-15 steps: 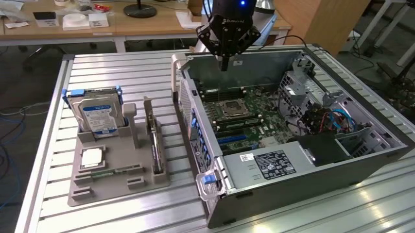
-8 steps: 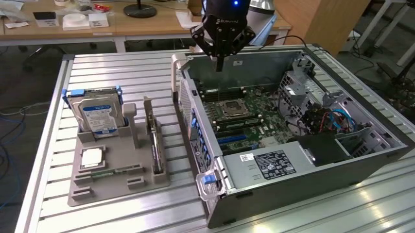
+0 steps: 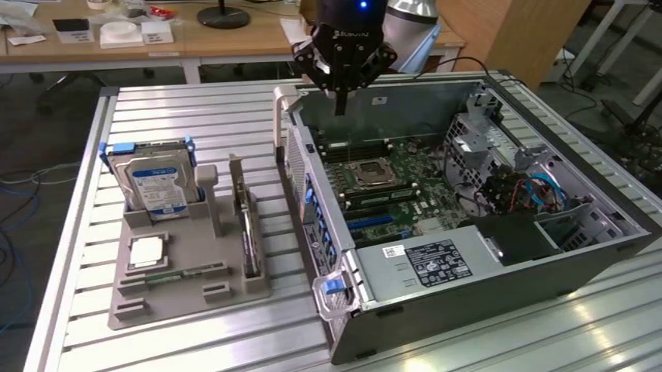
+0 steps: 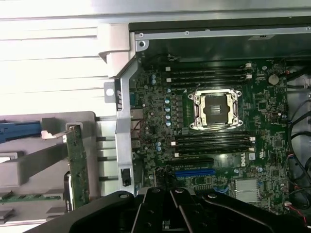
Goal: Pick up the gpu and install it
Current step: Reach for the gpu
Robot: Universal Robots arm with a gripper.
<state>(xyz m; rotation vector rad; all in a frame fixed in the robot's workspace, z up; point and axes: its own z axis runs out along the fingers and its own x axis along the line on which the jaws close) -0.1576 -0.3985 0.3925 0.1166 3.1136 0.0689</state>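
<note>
Pincer: gripper hung above the far end of the open computer case, towards the exterior view's left, its fingers pressed together on nothing.
Beneath it: the motherboard lay flat in the case, with its bare CPU socket a little nearer than the gripper.
Gpu: the gpu stood on its long edge in a slot of the grey holder on the slatted table, just left of the case and well apart from the gripper.
Neighbours: a hard drive stood at the holder's far left; a CPU lay flat near it.
Handling, as judged: light and stiff, but fragile, with exposed parts that a hard squeeze could damage.
Hold, as judged: across the thin board at its free upper edge, near mid-length so that it hangs level, clear of the contact edge down in the slot.
Progress: pick-up not yet begun.
</note>
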